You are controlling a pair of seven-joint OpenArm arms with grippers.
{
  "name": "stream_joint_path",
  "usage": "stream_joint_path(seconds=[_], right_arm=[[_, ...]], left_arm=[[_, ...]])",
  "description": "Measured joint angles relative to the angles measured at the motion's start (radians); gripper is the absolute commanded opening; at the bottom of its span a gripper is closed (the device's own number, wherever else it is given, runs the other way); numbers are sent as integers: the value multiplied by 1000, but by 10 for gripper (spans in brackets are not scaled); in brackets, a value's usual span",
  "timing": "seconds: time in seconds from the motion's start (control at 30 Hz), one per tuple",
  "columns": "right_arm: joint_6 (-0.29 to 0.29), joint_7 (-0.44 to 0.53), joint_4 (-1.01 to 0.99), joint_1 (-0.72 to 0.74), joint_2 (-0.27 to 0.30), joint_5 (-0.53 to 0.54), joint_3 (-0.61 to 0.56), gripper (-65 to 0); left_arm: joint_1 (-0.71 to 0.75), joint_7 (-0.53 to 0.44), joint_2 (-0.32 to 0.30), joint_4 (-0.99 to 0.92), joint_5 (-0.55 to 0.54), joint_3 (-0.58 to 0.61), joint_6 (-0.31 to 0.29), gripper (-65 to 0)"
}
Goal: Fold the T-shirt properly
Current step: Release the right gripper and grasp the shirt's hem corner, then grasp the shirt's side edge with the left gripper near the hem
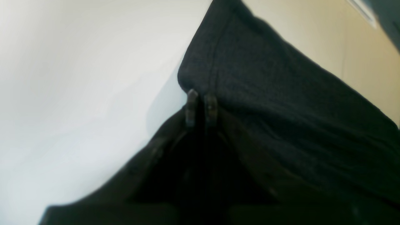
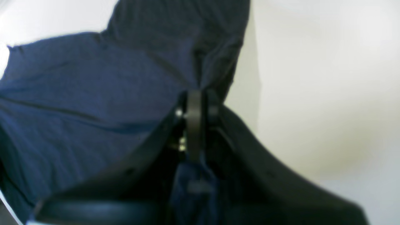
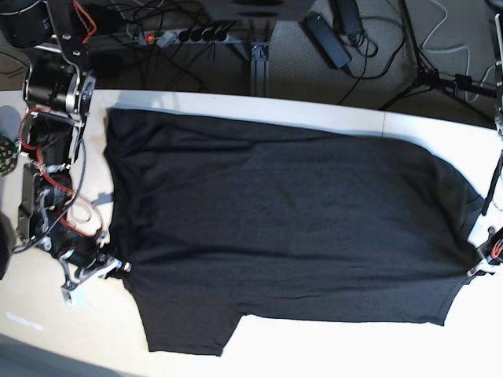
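The black T-shirt [image 3: 275, 212] lies spread, plain side up, across the white table [image 3: 330, 345], with one sleeve at the front left. My right gripper [image 3: 118, 267] is at the shirt's left edge. In the right wrist view its fingers [image 2: 193, 118] are shut on a fold of the cloth [image 2: 78, 93]. My left gripper [image 3: 477, 269] is at the shirt's right edge. In the left wrist view its fingertips [image 1: 192, 106] stand close together, pinching the hemmed edge of the cloth [image 1: 281, 93]. No rainbow print shows.
Beyond the table's far edge are a power strip [image 3: 181, 35], a black adapter [image 3: 326, 39], cables and tripod legs [image 3: 432, 78] on the floor. The right arm's body [image 3: 51, 181] stands along the table's left side.
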Motion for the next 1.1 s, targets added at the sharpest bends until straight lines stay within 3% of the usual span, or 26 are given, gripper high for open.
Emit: stream_joint_path(seconds=[0.33,0.67,0.7,0.8,0.87,0.93,1.1], right_arm=[[4,0,234,-233,47,27,-2,-650],[4,2,247,-272,53,32,-2,-650],[4,2,247,-275,53,32,-2,-650],[5,5,247,-277,53,32,-2,-650],[5,5,247,-277,53,32,-2,-650],[5,5,247,-277,53,32,-2,-650],[4,5,247,-277,53,30,-2,-434]], left_arm=[[96,10,-31,1,-29,1,-60,-650],[108,51,-31,1,-70,1,-63,-650],[109,51,-31,2,-73,1,-68,-613],[113,54,-32,2,-100,1,-102,-418],[113,54,-32,2,-100,0,-104,-349],[113,54,-32,5,-100,-10,-104,-344],[113,54,-32,34,-85,-90,-103,-345]])
